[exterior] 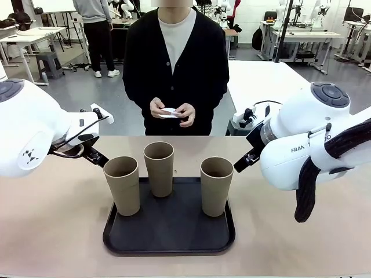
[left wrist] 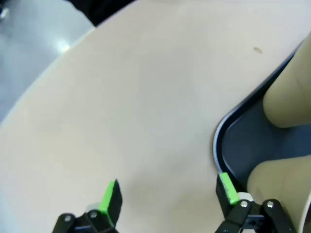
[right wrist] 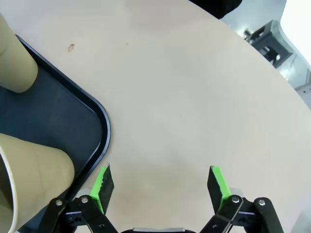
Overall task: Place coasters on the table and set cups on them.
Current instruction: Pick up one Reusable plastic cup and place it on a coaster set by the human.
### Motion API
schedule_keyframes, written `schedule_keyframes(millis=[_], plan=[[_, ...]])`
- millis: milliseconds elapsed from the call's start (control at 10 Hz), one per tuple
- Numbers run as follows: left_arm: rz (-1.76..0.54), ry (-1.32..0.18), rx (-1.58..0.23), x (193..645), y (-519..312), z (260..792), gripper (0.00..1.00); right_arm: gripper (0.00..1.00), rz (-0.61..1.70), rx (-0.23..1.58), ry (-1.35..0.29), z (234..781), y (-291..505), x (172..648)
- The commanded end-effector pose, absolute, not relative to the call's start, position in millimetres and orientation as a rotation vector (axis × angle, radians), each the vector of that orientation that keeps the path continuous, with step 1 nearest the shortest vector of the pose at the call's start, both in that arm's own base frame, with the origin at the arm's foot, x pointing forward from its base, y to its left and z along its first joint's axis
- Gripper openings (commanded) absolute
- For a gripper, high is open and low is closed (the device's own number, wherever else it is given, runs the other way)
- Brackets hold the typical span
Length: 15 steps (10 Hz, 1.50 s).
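Cups (exterior: pixel 158 168) stand upright on tray (exterior: pixel 168 238), mouths up. Right arm (exterior: pixel 301 136) reads "FRAN". Left gripper (left wrist: pixel 167 184), right gripper (right wrist: pixel 158 171): fingers apart, empty.

The cups (exterior: pixel 159 168) are tan, the tray (exterior: pixel 169 233) black, the table (exterior: pixel 52 223) beige.

A robotics laboratory: a left white robot arm (exterior: pixel 29 133) and a right white robot arm (exterior: pixel 307 139) flanked a large beige-tan tabletop (exterior: pixel 58 231) as a person in a black cardigan (exterior: pixel 174 69) stood opposite. Behind them stretched a glossy grey floor (exterior: pixel 75 98), white rectangular worktables (exterior: pixel 307 35) on metal legs, a small grey stool (exterior: pixel 49 62) and a second person in dark trousers (exterior: pixel 98 35).
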<state>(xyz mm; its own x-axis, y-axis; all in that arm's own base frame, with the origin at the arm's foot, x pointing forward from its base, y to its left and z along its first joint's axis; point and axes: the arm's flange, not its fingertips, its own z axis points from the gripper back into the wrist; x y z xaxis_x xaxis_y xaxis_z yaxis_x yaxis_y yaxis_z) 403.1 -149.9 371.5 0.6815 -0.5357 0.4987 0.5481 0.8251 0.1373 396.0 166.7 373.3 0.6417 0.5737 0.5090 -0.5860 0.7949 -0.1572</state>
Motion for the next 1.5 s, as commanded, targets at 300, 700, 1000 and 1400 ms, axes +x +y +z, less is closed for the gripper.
schedule_keyframes(millis=[300, 700, 1000, 1400], plan=[[-0.608, -0.552, -0.024, 403.1, -149.9, 371.5, 1.0, 1.0, 0.661, 0.023, -0.572, 373.3, 166.8, 395.9], [-0.608, -0.552, -0.024, 403.1, -149.9, 371.5, 1.0, 1.0, 0.661, 0.023, -0.572, 373.3, 166.7, 396.0], [-0.413, -0.623, 0.28, 418.9, -99.8, 437.3, 1.0, 1.0, 0.553, 0.029, -0.505, 430.7, 126.4, 395.0], [-0.518, -0.36, 0.082, 296.1, -95.1, 484.7, 1.0, 1.0, 0.654, -0.11, -0.226, 473.4, 157.8, 265.5]])
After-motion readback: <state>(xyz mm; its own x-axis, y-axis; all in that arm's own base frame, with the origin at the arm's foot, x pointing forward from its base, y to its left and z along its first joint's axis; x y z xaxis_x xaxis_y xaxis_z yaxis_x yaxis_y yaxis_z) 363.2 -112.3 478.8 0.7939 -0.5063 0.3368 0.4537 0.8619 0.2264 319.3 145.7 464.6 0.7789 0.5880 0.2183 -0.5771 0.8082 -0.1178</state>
